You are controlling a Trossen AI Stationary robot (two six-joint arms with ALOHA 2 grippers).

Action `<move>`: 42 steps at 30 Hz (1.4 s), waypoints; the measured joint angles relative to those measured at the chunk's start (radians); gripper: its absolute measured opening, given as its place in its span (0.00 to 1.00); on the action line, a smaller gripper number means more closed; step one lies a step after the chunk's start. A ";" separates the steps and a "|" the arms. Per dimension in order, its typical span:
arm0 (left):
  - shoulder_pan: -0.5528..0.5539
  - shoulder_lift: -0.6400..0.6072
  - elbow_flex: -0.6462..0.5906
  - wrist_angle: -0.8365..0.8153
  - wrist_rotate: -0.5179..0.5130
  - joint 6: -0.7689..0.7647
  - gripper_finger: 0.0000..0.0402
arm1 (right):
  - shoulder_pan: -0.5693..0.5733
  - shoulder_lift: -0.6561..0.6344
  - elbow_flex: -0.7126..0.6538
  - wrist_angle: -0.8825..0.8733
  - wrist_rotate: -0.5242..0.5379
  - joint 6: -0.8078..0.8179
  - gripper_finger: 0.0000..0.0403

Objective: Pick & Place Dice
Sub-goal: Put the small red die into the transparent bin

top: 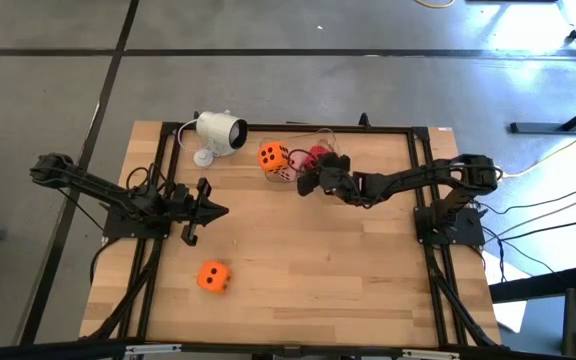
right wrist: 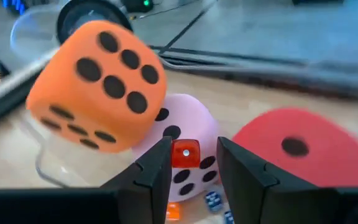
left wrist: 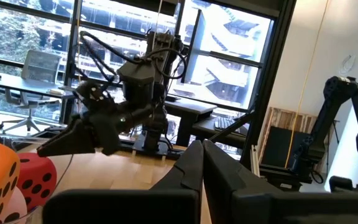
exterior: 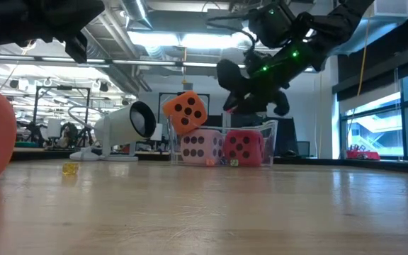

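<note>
A clear container [exterior: 271,129] stands at the table's far side. In it the pink die [exterior: 200,146] and the red die [exterior: 243,147] rest on the bottom. One orange die [top: 273,157] sits tilted on the pink die, against the container's left wall. The second orange die [top: 213,276] lies on the bare table near the near-left. My right gripper [right wrist: 192,146] hovers open above the container, over the pink die [right wrist: 185,118]. A tiny red cube [right wrist: 185,154] shows in the gap between its fingers; I cannot tell whether it touches either finger. My left gripper [top: 218,210] waits shut at the table's left.
A white camera [top: 218,132] on a round foot stands at the far edge, left of the container. Tiny coloured specks lie on the container's bottom, and one yellow speck [exterior: 69,168] lies on the table. Black frame rails run along the left and right edges.
</note>
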 joint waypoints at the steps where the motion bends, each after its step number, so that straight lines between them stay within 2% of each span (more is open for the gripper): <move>1: 0.000 0.000 0.000 0.000 0.000 0.000 0.02 | 0.000 0.003 0.000 -0.001 0.005 0.064 0.32; 12: 0.000 0.000 0.000 0.000 0.000 0.000 0.02 | 0.000 0.014 0.000 0.001 0.037 0.564 0.32; 15: 0.000 0.000 0.000 0.000 0.000 0.000 0.02 | 0.000 0.014 0.000 0.001 0.037 0.657 0.32; 23: 0.000 0.000 0.000 0.000 0.000 0.000 0.02 | 0.000 0.014 0.000 -0.007 0.037 0.667 0.32; 28: 0.000 0.000 0.000 0.000 0.000 0.000 0.03 | 0.000 0.014 0.000 -0.009 0.037 0.597 0.32; 34: 0.000 0.000 0.000 0.000 0.000 0.000 0.02 | 0.000 0.014 0.000 -0.009 0.037 0.734 0.32; 39: 0.000 0.000 0.000 0.000 0.000 0.000 0.03 | 0.000 0.014 0.000 -0.024 0.037 0.579 0.32; 42: 0.000 0.000 0.000 0.000 0.000 0.000 0.02 | 0.000 0.013 0.000 -0.022 0.037 0.697 0.32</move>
